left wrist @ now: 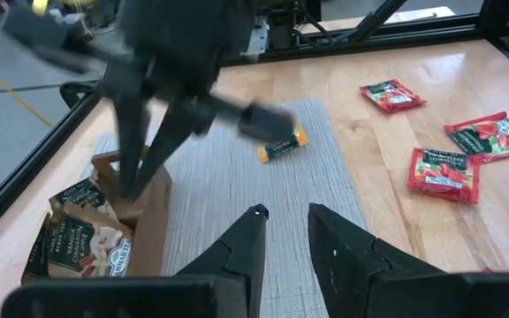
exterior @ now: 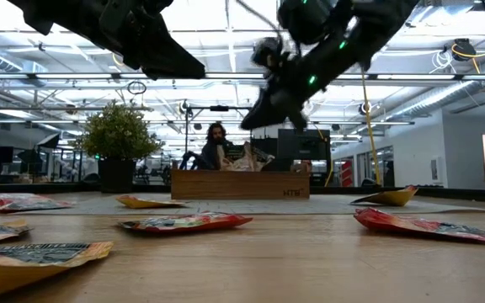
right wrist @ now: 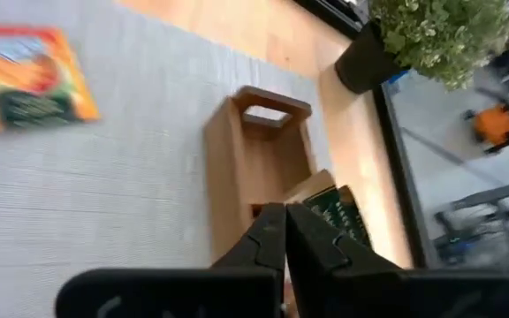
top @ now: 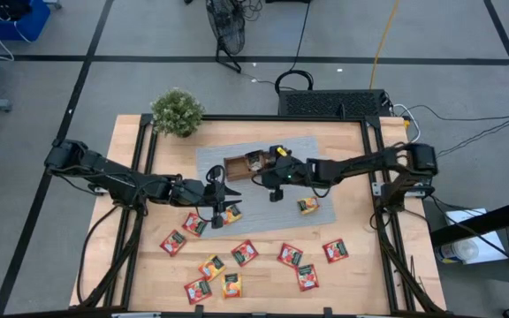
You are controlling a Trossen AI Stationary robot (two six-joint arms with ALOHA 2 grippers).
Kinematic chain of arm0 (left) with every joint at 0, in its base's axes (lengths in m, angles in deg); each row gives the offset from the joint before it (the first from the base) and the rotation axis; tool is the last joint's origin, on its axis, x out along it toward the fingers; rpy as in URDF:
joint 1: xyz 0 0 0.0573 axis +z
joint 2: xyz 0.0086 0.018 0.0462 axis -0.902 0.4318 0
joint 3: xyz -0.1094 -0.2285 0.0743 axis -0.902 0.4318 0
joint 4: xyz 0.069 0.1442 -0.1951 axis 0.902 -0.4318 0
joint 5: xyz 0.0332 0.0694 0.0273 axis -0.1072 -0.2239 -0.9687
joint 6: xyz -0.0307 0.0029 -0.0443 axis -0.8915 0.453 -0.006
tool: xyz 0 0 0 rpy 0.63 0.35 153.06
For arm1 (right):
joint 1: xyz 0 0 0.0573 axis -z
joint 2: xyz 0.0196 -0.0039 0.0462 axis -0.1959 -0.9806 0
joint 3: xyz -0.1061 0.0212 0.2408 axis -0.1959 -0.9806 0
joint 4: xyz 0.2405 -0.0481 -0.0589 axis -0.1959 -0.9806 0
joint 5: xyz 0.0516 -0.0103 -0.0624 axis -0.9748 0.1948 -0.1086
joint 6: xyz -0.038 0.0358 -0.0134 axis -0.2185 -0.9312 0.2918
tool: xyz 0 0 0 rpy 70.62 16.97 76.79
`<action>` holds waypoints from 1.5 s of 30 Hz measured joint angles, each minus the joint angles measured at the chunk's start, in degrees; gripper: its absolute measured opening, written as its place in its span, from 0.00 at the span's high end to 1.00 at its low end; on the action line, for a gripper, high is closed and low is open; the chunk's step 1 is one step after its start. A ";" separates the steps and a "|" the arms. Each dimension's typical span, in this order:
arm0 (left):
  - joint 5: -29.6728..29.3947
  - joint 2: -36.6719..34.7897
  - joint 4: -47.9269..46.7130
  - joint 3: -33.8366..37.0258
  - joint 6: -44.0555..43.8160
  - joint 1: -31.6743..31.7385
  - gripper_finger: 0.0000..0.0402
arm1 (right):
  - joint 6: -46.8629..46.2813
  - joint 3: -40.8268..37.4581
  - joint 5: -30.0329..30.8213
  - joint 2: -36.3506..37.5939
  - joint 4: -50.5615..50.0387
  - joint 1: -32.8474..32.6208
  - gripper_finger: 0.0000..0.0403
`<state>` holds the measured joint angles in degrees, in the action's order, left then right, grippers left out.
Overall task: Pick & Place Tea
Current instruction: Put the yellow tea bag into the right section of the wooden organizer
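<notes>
My right claw (top: 275,179) hangs pressed together and empty over the wooden tray (top: 237,166), where some tea packets (left wrist: 78,234) already stand in one compartment while the compartment next to them (right wrist: 263,110) shows bare wood. My left claw (top: 222,196) hovers at the mat's near-left corner with its fingers (left wrist: 246,243) a little apart, nothing showing between them. The loose tea lies on the bare table (top: 360,278), well apart from the tray: red ones (top: 290,254) and orange ones (top: 211,266) scattered across the front, a pair (top: 228,215) right by my left claw, and one orange packet (top: 307,206) lying flat on the mat's near-right corner. I judge that packet to be the natural pick for my right arm: it sits toward the table's front and slightly to the right of my closed fingers, nearer to them than to the left claw. In the left wrist view its long axis runs aslant across the weave of the mat. I would have to spread my fingers, swing away from the tray and come down across its shorter side. The cluster by the left claw belongs to the other arm
</notes>
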<state>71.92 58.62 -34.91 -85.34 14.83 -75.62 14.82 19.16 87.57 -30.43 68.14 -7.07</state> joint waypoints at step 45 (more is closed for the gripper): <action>-7.64 -31.38 19.16 27.64 -4.19 -0.11 0.77 | -21.35 -45.63 -16.15 56.92 14.56 -9.81 0.99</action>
<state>64.28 27.25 -15.75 -57.70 10.64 -75.73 -6.53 -26.47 71.41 26.49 82.69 -16.88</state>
